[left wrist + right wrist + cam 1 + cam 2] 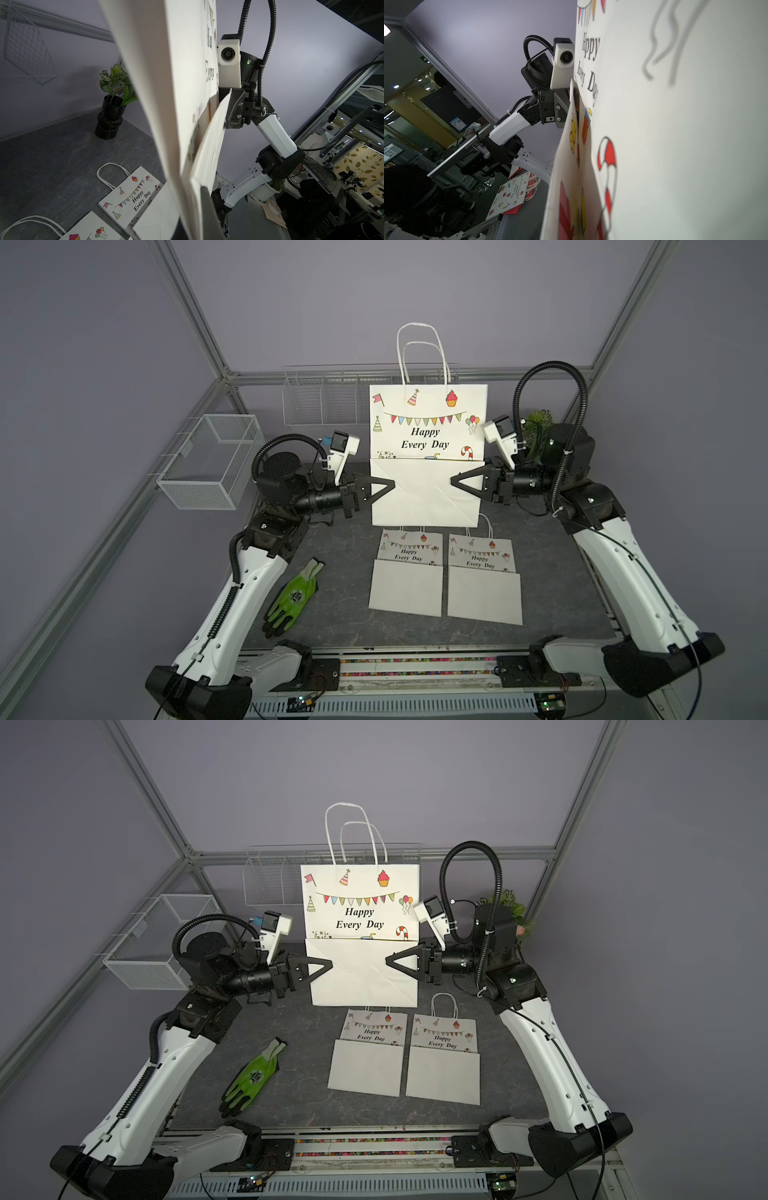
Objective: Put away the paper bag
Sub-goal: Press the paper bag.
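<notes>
Paper bag stands upright and pressed flat over the middle of the table, toward 12 o'clock, plain in both top views; we read "Happy Every Day" on its face; its bottom panel is folded up over the lower print, and its cord handles rise straight up; we cannot tell whether its lower edge touches the table.

On the left arm, the left jaws are clamped together on the bag's 9 o'clock edge, level with the folded panel; on the right arm, the right jaws are closing on the 3 o'clock edge at the same height, and the left wrist view shows the panel's edge running into them.

At 6 o'clock from the held bag, a second folded bag and a third folded bag lie flat just beside each other, prints toward 12 o'clock; a green glove lies at 8 o'clock near the left arm, fingers toward 6 o'clock; a mesh basket hangs at 10 o'clock off the table's edge; a wire rack stands at 12 o'clock behind the bag; a potted plant sits at 2 o'clock behind the right arm.
</notes>
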Robot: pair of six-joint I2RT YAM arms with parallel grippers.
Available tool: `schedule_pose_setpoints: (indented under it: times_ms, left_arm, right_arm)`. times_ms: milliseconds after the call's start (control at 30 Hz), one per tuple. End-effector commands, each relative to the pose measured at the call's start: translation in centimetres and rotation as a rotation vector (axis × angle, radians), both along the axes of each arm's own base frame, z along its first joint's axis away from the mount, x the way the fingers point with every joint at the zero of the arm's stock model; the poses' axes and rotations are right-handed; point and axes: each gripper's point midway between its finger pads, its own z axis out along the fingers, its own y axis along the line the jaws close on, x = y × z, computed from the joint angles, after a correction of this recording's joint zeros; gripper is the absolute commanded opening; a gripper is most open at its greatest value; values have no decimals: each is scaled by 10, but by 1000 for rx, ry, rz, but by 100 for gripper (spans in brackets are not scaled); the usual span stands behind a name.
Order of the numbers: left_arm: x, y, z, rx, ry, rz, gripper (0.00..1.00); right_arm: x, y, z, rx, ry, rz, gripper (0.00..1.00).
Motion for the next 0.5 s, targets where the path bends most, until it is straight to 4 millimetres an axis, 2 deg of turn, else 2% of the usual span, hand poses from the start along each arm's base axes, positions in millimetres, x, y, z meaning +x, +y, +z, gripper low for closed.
schedule_pose_setpoints:
  times_ms: [0,67,100,200,333,367,467]
  left_arm:
    - [-5,3,3,-1,-12,1,0]
    - [-3,3,-1,11,-6,12,0]
    - [-1,3,-4,20,-2,24,5]
    - [6,7,-13,55,5,87,29]
    - [28,23,-27,151,1,282,90]
    - [31,27,-27,166,-5,318,97]
    - [39,43,-22,188,-38,453,100]
  right_arm:
    - [2,0,0,7,-11,-29,15]
    - [6,0,-2,4,-2,-45,9]
    - [8,0,-5,0,6,-48,7]
    - [12,0,-12,-15,29,-66,7]
    - [18,0,-27,-45,59,-100,7]
    - [21,-1,-31,-54,66,-110,7]
    - [29,-1,-45,-81,98,-142,7]
